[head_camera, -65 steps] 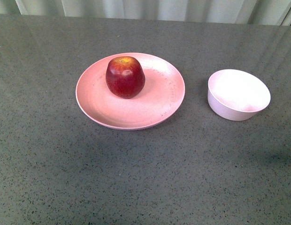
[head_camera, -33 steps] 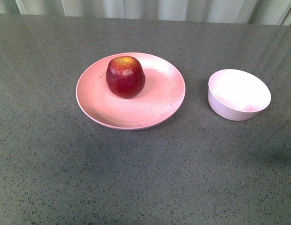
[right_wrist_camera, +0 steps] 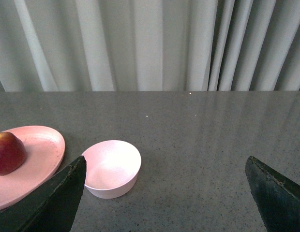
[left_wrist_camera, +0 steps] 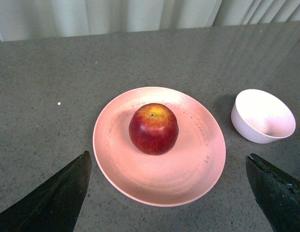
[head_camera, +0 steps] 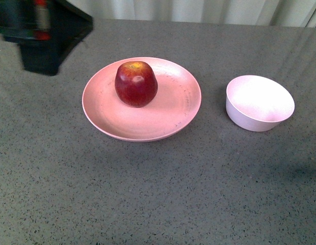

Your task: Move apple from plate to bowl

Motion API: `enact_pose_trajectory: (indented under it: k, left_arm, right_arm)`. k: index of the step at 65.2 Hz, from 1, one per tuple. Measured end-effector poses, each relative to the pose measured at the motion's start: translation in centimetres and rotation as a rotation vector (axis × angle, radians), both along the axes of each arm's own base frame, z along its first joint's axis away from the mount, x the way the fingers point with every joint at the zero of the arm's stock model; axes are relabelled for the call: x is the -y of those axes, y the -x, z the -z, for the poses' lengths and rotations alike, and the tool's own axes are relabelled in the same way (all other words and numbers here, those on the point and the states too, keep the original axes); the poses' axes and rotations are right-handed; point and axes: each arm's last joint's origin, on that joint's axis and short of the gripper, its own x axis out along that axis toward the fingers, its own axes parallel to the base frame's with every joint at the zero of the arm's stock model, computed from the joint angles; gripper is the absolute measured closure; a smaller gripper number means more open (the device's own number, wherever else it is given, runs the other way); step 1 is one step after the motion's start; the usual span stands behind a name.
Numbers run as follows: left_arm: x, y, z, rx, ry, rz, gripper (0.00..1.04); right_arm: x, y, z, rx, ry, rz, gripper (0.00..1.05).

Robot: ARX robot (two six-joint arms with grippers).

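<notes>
The apple point(head_camera: 136, 84) sits toward the plate's point(head_camera: 148, 122) 11 o'clock, with the bowl point(head_camera: 249, 121) at the plate's 3 o'clock. Left hand point(left_wrist_camera: 167, 155) and right hand point(right_wrist_camera: 165, 159) gape empty. The apple looks firm, glossy and probably slippery, so grip across its widest middle.

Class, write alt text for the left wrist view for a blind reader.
A dark red apple sits on a wide pink plate on a grey table, a small empty pale bowl apart beside it. The left gripper is open, its dark fingers spread wide, touching nothing.
</notes>
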Motion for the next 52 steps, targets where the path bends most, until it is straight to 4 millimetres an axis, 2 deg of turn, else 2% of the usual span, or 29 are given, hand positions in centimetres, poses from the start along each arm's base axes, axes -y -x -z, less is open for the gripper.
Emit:
enact_pose_trajectory:
  k: [13, 28, 52]
  left_arm:
    - [3.4, -4.2, 1.9, -0.040, -0.061, 0.006, 0.09]
    - [6.3, -6.4, 4.3, -0.068, -0.146, 0.035, 0.09]
    - [8.3, -9.8, 6.3, -0.078, -0.219, -0.006, 0.09]
  right_arm:
    - [0.0, 0.0, 0.0, 0.000, 0.000, 0.000, 0.09]
    - [0.0, 0.0, 0.0, 0.000, 0.000, 0.000, 0.09]
    - [0.0, 0.0, 0.0, 0.000, 0.000, 0.000, 0.09]
